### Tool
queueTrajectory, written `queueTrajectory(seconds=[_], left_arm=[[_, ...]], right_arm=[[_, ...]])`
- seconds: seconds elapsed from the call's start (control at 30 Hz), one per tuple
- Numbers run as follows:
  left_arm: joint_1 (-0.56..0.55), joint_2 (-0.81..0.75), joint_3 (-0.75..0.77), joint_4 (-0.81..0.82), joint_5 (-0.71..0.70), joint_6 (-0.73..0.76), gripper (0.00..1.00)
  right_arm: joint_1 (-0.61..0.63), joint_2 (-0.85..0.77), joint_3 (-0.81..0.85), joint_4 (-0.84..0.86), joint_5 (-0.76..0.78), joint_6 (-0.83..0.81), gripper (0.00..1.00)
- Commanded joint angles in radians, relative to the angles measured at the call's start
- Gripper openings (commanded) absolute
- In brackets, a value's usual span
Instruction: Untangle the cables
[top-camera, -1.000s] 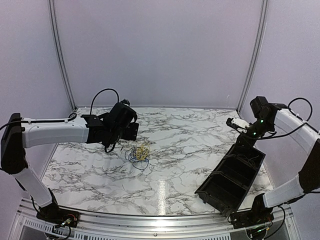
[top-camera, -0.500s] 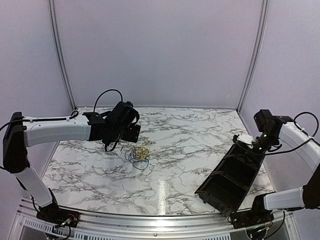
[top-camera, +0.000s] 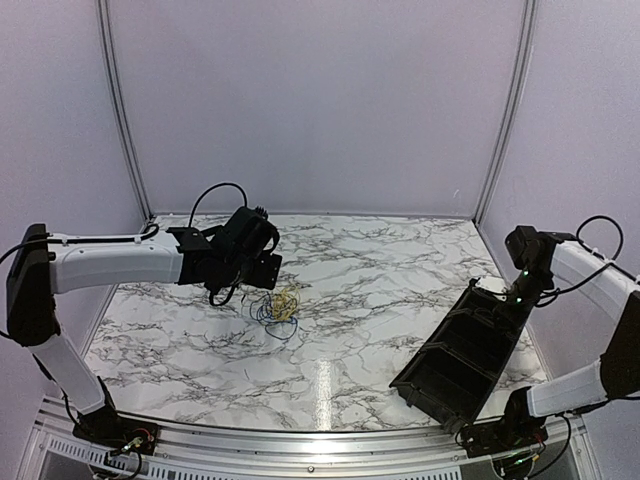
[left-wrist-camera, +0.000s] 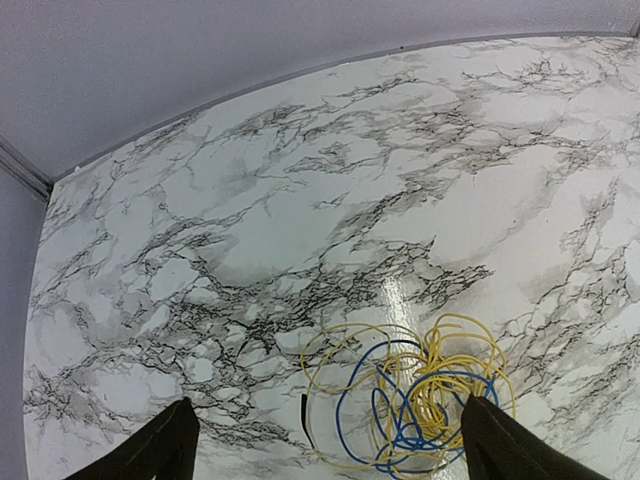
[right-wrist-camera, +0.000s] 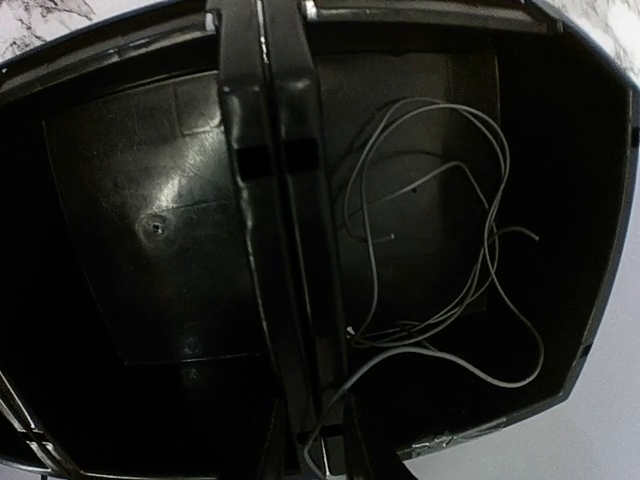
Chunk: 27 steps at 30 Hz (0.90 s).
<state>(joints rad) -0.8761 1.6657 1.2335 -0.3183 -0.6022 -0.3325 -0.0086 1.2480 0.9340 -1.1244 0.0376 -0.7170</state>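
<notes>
A tangle of yellow and blue cables (top-camera: 281, 305) lies on the marble table, left of centre. In the left wrist view the cables (left-wrist-camera: 420, 395) show as loose loops, with a short black piece (left-wrist-camera: 303, 420) at their left edge. My left gripper (top-camera: 258, 268) hovers just above and behind them, jaws open wide (left-wrist-camera: 335, 450); the tangle lies toward the right fingertip. My right gripper (top-camera: 500, 292) hangs over a black bin. A thin grey cable (right-wrist-camera: 490, 250) lies coiled in the bin's right compartment, and one end runs down between the narrowly parted jaws (right-wrist-camera: 320, 450).
The black three-compartment bin (top-camera: 440, 350) sits at the right front of the table, with two raised dividers across it. The booth's walls close in the table at the back and on both sides.
The right arm has come down from a raised pose to just over the bin's far end, and its jaws have narrowed. The left gripper has hardly moved.
</notes>
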Motion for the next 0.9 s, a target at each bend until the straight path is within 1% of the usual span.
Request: queueTrajectory(seconds=[0.0,0.13,0.27,0.33,0.53,0.77,0.87], left_arm=[[0.003,0.004,-0.011,0.016,0.002,-0.007,0.94],[0.005,0.009,-0.011,0.020,0.005,-0.006,0.94],[0.005,0.017,-0.010,0.027,0.016,-0.008,0.94],[0.005,0.021,-0.009,0.030,0.023,-0.010,0.94],[0.005,0.022,-0.010,0.034,0.036,-0.013,0.93],[0.005,0.027,-0.019,0.044,0.051,-0.016,0.93],[0.004,0.026,-0.029,0.051,0.051,-0.016,0.93]], right_arm=[[-0.032,0.014,0.028,-0.015,0.016,0.020,0.20],[-0.046,0.020,0.028,-0.020,0.018,0.017,0.15],[-0.053,0.022,0.036,-0.019,0.014,0.014,0.03],[-0.056,0.024,0.050,-0.010,0.012,0.011,0.00],[-0.060,0.030,0.085,0.071,-0.002,-0.008,0.00],[-0.081,0.071,0.001,0.226,-0.026,-0.088,0.00],[-0.091,0.088,-0.036,0.274,0.007,-0.131,0.00]])
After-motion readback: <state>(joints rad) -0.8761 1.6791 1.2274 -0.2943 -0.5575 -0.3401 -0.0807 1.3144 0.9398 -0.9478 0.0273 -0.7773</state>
